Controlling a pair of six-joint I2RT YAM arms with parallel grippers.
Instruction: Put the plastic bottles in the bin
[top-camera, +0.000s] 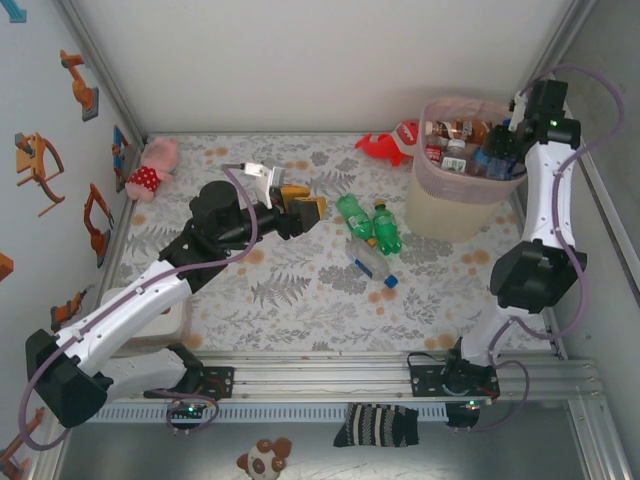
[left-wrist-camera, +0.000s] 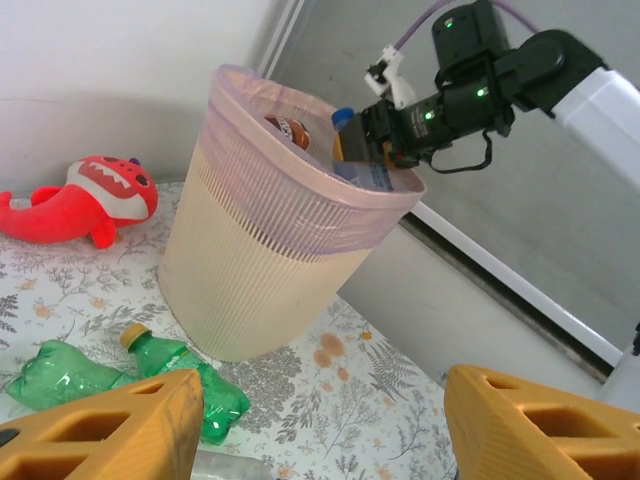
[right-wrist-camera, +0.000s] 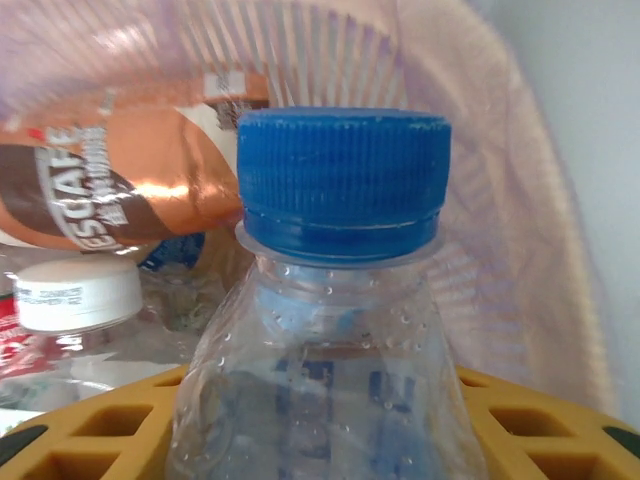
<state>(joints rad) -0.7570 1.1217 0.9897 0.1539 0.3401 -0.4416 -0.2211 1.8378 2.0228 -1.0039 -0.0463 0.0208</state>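
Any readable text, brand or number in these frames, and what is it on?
"ESCAFE" (start cut off): on the brown-labelled bottle in the bin.
White cap: small print, too blurred to read.
Blue-capped bottle in front: label blurred, unreadable.

We are logging bystander items only. A pink plush toy (top-camera: 152, 168) in a red spotted dress is lying in the far left corner of the surface (top-camera: 300, 290), which is wearing a grey floral print with orange blossoms. A red toy (left-wrist-camera: 75, 205), shark-like with white teeth, is resting along the far edge, right of centre, close to the back wall. A white tub (top-camera: 155, 322) is sitting at the near left, partly hidden. A striped sock (top-camera: 376, 425) is hanging below the aluminium rail (top-camera: 320, 372), and a brown-and-white plush (top-camera: 262, 460) is lying below that. Orange stickers (top-camera: 38, 165) are showing on the left wall.
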